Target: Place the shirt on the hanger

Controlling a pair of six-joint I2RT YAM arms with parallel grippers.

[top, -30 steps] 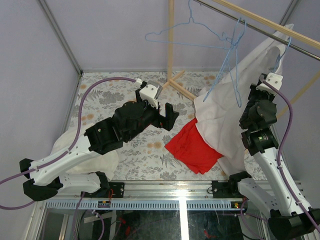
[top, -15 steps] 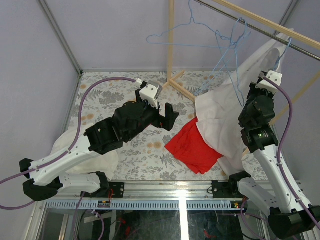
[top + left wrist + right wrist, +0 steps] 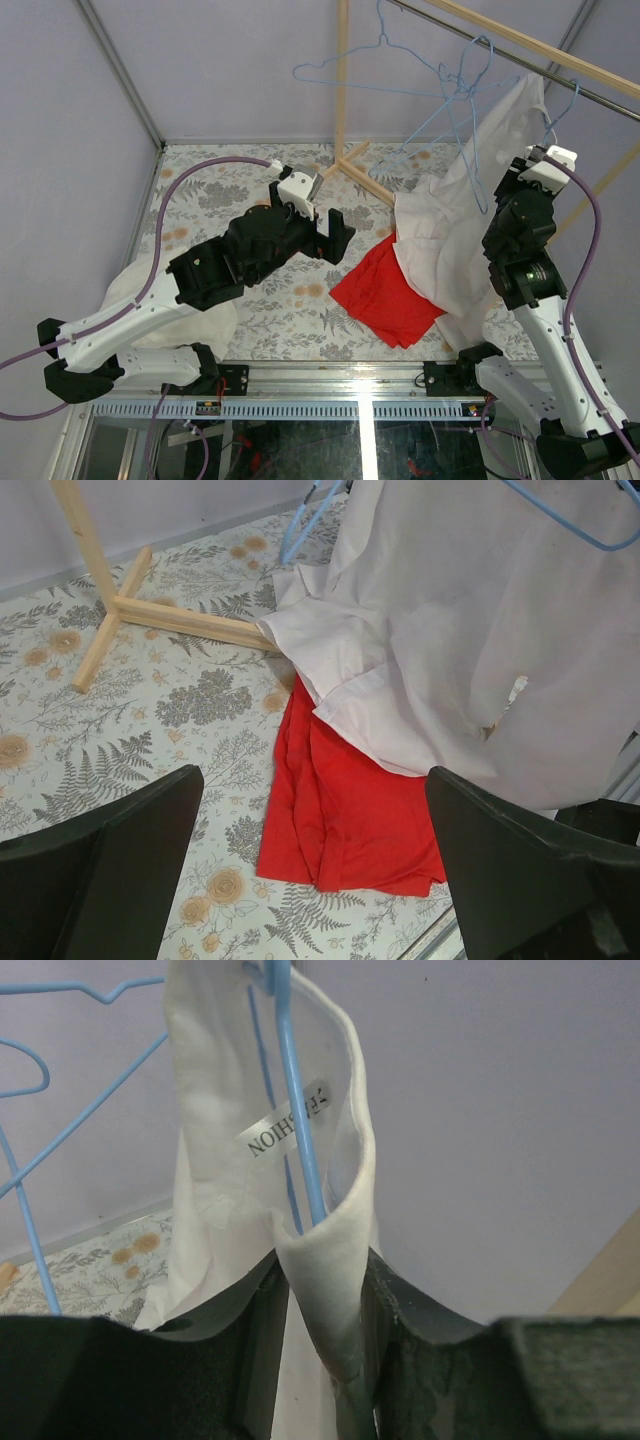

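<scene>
Right tool opening on collar of shirt, held high at hanger; hem trailing onto counter over red cloth. Left tool spread apart, idle. Step judged: threading wire through neck. Next: likely easing a shoulder over one arm. Hanger arms inside fabric hidden; hook cut off in wrist view.

The white shirt hangs at the right, its lower edge lying over a red cloth on the floral table. A blue hanger crosses its top. A wooden stand rests at upper left. The dark fingers stand wide apart, holding nothing.
</scene>
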